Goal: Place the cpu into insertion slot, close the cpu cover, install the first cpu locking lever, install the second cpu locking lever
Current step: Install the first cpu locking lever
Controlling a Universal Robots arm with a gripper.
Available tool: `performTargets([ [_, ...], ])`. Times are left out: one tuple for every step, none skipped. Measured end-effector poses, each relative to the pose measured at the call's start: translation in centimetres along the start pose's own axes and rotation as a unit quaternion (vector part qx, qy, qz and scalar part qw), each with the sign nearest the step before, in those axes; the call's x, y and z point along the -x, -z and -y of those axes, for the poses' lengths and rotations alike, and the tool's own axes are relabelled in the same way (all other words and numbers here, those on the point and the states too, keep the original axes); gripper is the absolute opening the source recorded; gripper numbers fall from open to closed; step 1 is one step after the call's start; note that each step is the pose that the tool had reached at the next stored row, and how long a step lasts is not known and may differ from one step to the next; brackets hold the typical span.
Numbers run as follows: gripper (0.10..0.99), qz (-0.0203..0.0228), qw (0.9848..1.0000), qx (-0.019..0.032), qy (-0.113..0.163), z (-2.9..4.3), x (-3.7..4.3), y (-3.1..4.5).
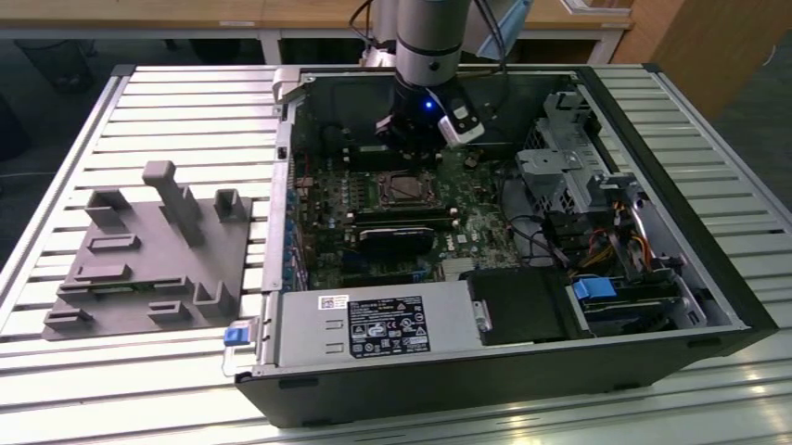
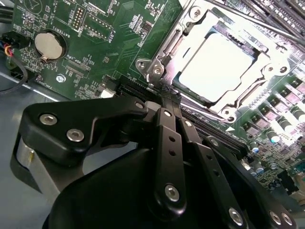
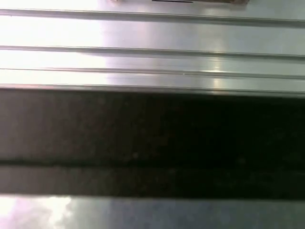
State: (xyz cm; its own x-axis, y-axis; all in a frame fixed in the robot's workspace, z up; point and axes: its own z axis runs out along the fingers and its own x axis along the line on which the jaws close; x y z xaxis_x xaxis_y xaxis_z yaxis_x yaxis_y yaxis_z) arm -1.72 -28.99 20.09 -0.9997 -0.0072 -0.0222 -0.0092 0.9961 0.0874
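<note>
cpu [image 2: 217,67] seated, cover [image 2: 238,102] down
clenched empty jaws at socket corner; locking lever step in hand, needs hooking.

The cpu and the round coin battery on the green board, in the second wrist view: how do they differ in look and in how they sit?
The cpu is square with a pale, bright flat face; the coin battery is round and silver. The cpu is the larger of the two. The cpu sits under the silver cpu cover, which frames it, while the coin battery sits in a small holder on open board. Both lie flat on the green board, and both have metallic faces.
</note>
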Motion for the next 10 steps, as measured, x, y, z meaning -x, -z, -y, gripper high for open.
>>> performTargets([
  [0.106, 0.0000, 1.0000, 0.0000, 0.000, -0.01, 0.00, 0.11],
  [0.106, 0.0000, 1.0000, 0.0000, 0.000, -0.02, 0.00, 0.16],
  [0.106, 0.0000, 1.0000, 0.0001, 0.000, -0.02, 0.00, 0.15],
  [0.106, 0.0001, 1.0000, -0.0007, 0.000, -0.02, 0.01, 0.14],
  [0.106, 0.0000, 1.0000, -0.0049, 0.000, -0.03, 0.00, 0.11],
  [0.106, -0.0001, 1.0000, -0.0074, 0.000, -0.04, 0.00, 0.06],
  [0.106, -0.0001, 0.9999, -0.0100, 0.000, -0.05, 0.00, 0.01],
  [0.106, -0.0001, 0.9999, -0.0121, 0.000, -0.07, 0.00, -0.04],
  [0.106, -0.0002, 0.9999, -0.0138, 0.000, -0.09, 0.00, -0.10],
  [0.106, -0.0002, 0.9999, -0.0153, 0.000, -0.10, 0.00, -0.15],
])
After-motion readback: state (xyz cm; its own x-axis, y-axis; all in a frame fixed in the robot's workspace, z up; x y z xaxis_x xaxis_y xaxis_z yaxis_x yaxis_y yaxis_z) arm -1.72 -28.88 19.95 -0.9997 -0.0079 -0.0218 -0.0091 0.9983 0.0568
